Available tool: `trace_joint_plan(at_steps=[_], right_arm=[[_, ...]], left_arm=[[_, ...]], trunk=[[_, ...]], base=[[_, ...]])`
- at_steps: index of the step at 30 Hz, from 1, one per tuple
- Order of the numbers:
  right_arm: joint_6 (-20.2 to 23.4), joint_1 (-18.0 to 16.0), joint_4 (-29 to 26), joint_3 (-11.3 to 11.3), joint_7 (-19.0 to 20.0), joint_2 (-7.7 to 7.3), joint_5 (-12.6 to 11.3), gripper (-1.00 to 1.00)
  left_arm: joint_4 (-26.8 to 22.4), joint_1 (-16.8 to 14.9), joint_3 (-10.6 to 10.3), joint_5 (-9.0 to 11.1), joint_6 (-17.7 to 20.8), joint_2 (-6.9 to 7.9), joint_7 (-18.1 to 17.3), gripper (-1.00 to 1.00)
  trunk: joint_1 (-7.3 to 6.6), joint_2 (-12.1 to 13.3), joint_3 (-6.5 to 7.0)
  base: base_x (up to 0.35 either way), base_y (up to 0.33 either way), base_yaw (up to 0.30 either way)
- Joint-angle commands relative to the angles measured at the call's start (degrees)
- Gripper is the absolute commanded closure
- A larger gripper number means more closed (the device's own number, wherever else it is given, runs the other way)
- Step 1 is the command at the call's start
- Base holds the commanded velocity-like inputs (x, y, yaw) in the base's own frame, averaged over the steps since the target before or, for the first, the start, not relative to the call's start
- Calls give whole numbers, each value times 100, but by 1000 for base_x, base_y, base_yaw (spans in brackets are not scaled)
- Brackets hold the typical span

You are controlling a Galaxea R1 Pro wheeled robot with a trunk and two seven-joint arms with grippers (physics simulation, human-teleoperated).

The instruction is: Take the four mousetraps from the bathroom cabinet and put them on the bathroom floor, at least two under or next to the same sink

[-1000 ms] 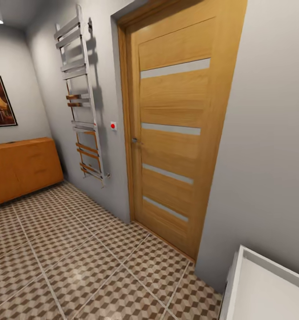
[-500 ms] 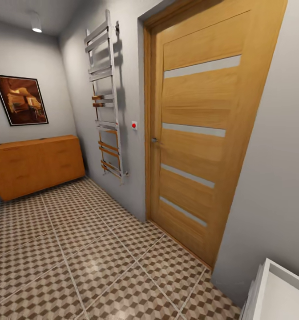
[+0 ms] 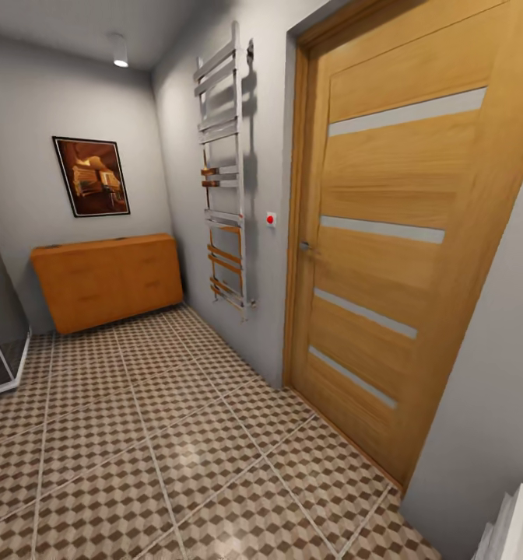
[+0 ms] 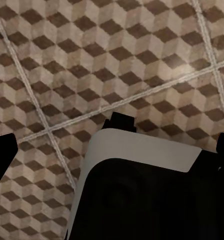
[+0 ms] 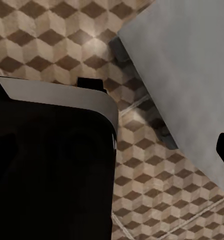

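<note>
We see the bathroom floor (image 3: pixel 176 443) spread across the lower part of the head view, its large square tiles printed with brown, beige and grey cubes and split by pale grout lines. Along its right edge stands a tall wooden door (image 3: pixel 405 233) with four pale horizontal strips, set in a grey wall (image 3: pixel 479 435). At the floor's far edge, against the back wall, we find the cabinet (image 3: pixel 110 280), an orange-brown wooden unit with a flat top and its fronts shut; the mousetraps we cannot make out anywhere. Between cabinet and door a chrome towel rail (image 3: pixel 226 171) hangs on the side wall, and a framed dark picture (image 3: pixel 92 176) hangs above the cabinet. A small red button (image 3: pixel 271 219) sits on the wall just beside the door frame. In both wrist views dark robot parts hang over the cube tiles, and whether the left claw or the right claw is released or clenched we cannot tell.
</note>
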Motion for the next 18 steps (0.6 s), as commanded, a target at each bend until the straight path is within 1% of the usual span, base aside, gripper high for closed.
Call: trace_joint_plan(at_steps=[1,10,18], right_arm=[[-33,-7,19,42,-15,3,-28,-100],[-32,-7,19,43,-7,4,-26,-100],[-32,-7,19,43,-7,4,-26,-100]], left_arm=[[1,-3,-48,45,-16,0,13,-100],[-2,-3,-48,45,-26,1,14,-100],[3,-3,-48,52,-26,1,20,-100]], trunk=[[0,-4,-6],[0,-4,-6],[0,-4,-6]], base=[[0,0,279],[58,0,279],[11,0,279]])
